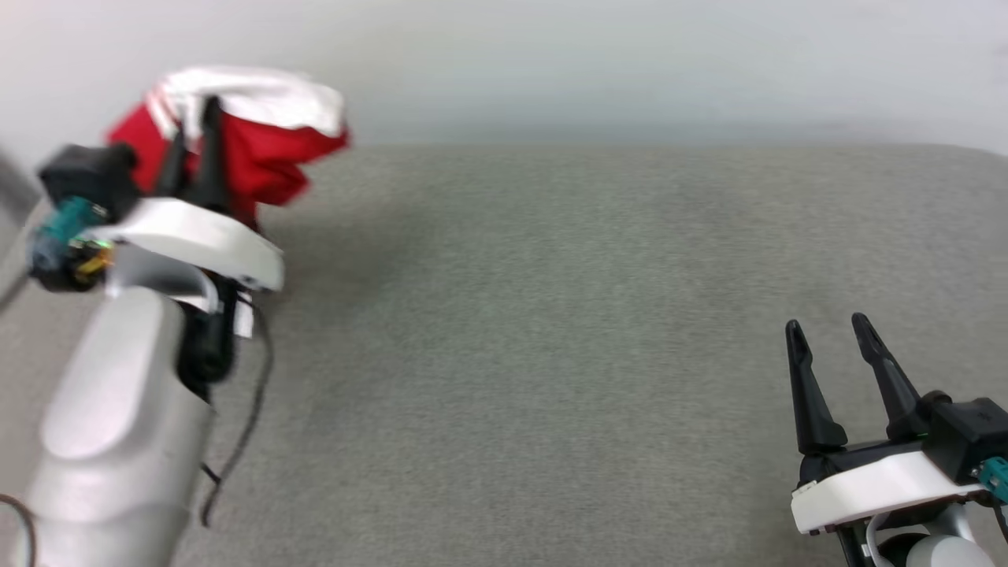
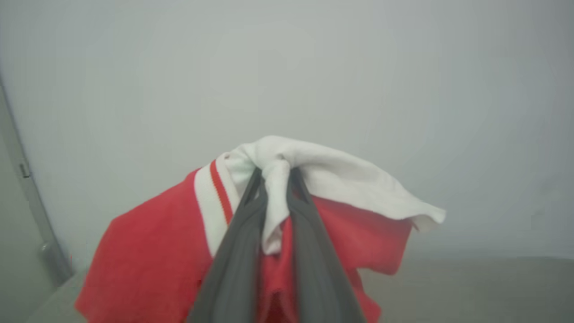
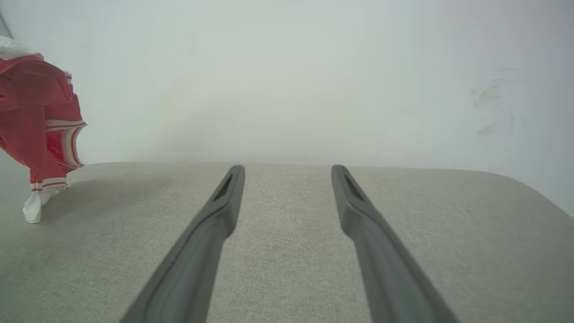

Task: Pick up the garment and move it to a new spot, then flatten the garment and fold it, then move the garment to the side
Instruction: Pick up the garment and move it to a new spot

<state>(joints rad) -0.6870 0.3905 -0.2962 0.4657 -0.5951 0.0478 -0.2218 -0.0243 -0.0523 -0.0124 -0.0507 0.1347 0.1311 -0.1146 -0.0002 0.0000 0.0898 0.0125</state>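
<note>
The jersey shirt [image 1: 260,150] at my ten o'clock is soft, matt cloth: red body, white sleeve of a smooth knit, ribbed striped trim. My left gripper [image 2: 274,175] and right gripper [image 3: 287,168] have matt dark fingers [image 3: 202,251], smooth like moulded plastic. The wrist shell [image 1: 197,236] on each is glossy white plastic; my left forearm [image 1: 118,425] is satiny silver. Under them lies a grey, coarse-woven, matt fabric surface [image 1: 551,315].

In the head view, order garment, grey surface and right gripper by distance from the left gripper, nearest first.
1. garment: pinched between fingers of the left gripper.
2. grey surface: below it, at far left.
3. right gripper: open, at near right.
</note>
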